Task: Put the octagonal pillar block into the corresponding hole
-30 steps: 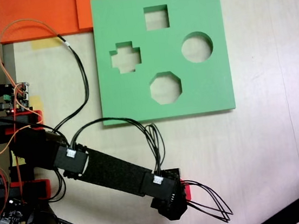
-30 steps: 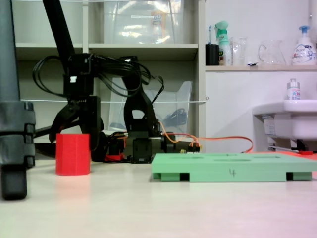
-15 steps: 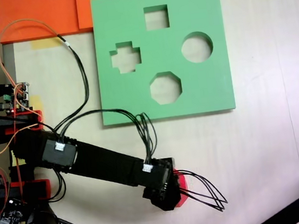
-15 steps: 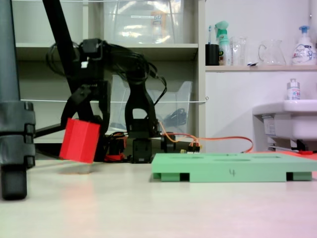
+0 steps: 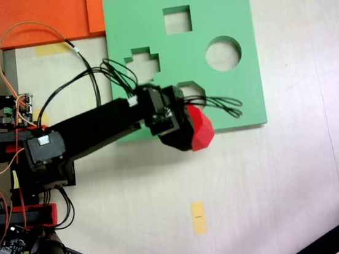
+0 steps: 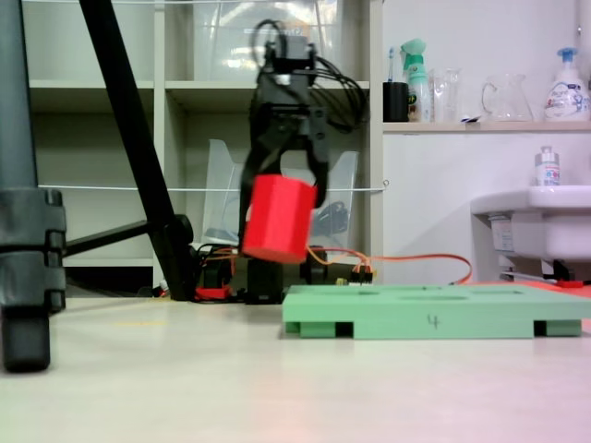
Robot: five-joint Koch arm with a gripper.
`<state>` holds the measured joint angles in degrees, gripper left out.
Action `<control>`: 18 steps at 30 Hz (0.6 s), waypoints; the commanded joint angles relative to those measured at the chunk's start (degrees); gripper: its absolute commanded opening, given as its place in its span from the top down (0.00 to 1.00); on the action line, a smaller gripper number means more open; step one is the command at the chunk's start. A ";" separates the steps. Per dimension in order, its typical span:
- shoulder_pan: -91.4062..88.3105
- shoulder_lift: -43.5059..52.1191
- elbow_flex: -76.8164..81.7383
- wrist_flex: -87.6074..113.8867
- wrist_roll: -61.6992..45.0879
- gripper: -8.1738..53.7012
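On my table (image 5: 286, 168) an orange foam sheet (image 5: 42, 19) lies at the top left of a fixed view, and a small yellow tape strip (image 5: 198, 217) sits on bare surface. Behind me stand shelves (image 6: 185, 88), a white sink (image 6: 545, 221) and bottles (image 6: 565, 85).

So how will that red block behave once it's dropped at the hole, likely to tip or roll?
The red block hangs tilted in the gripper, so it may land askew and catch the rim of the hole. It looks like light foam, likely to bounce rather than settle. Its flat sides should stop much rolling.
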<state>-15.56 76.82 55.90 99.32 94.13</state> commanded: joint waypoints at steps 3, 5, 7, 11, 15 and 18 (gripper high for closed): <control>-7.12 -0.88 -3.08 -1.58 3.87 0.52; -9.32 -2.46 -3.08 -2.37 5.63 0.52; -11.07 -3.87 -3.08 -2.46 7.03 0.52; -12.92 -6.06 -3.08 -2.64 8.00 0.52; -13.89 -8.53 -3.08 -3.96 8.44 0.52; -14.15 -9.49 -3.08 -4.92 8.88 0.52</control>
<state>-28.65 66.53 54.14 95.98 101.78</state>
